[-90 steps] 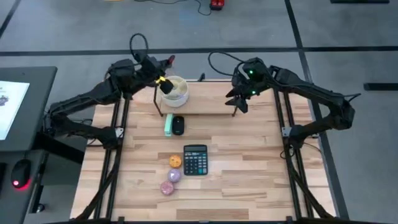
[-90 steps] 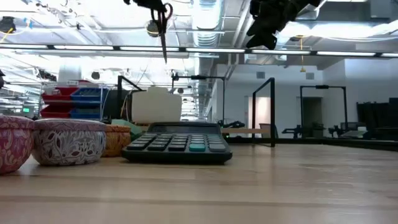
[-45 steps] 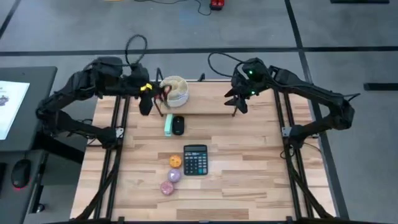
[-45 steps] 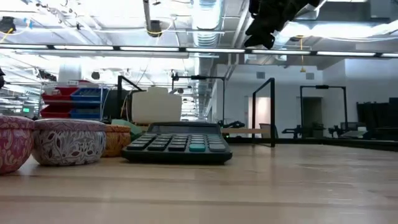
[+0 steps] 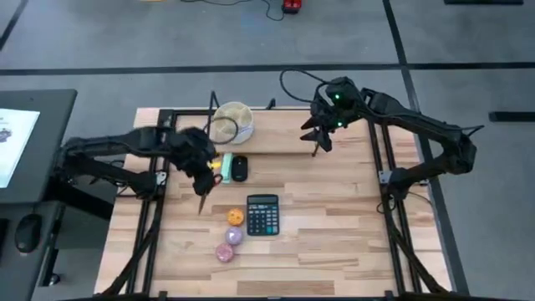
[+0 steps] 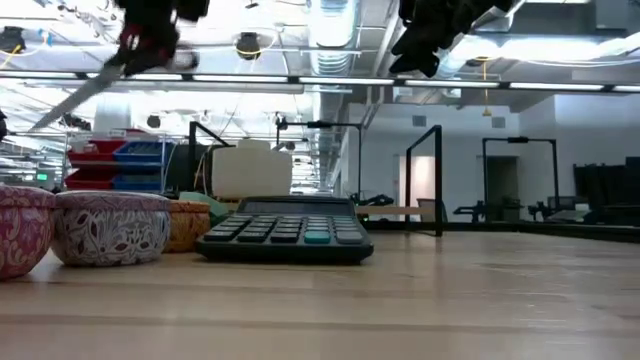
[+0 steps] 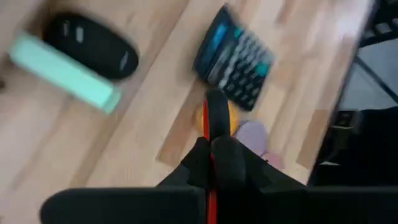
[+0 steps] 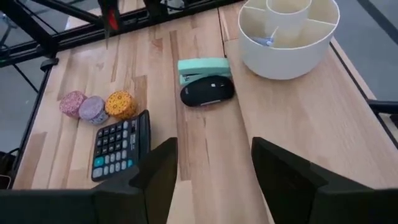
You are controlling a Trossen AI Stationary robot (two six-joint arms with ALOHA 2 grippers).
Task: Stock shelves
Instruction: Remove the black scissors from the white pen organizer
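**Left gripper holds a thin tool over the table**

I see the left gripper (image 5: 203,182) out over the table (image 5: 334,226), in front of the shelf (image 5: 276,139). Its fingers are pinched tight on a thin tool (image 5: 201,204). The tool is dark with some red on it. It sticks out past the fingers at a slant. I cannot tell just what kind of tool it is.

In the left wrist view the tool points toward an orange tin (image 7: 200,118), with the calculator (image 7: 235,65) close by.

The shelf sits at the far side of the table, near the middle. A round white bowl (image 5: 232,121) with parts inside stands on its left end.

Just in front of the shelf lie a black mouse (image 5: 240,168) and a green box (image 5: 226,167), side by side and touching. The left gripper is just beside the green box.

Nearer to me is the calculator, with three small round tins in a row by its left side. The orange tin is next to the calculator. The other two tins (image 5: 228,245) are pink and purple.

The right gripper (image 5: 318,139) hangs above the right end of the shelf. Its fingers (image 8: 163,174) are spread wide and hold nothing.
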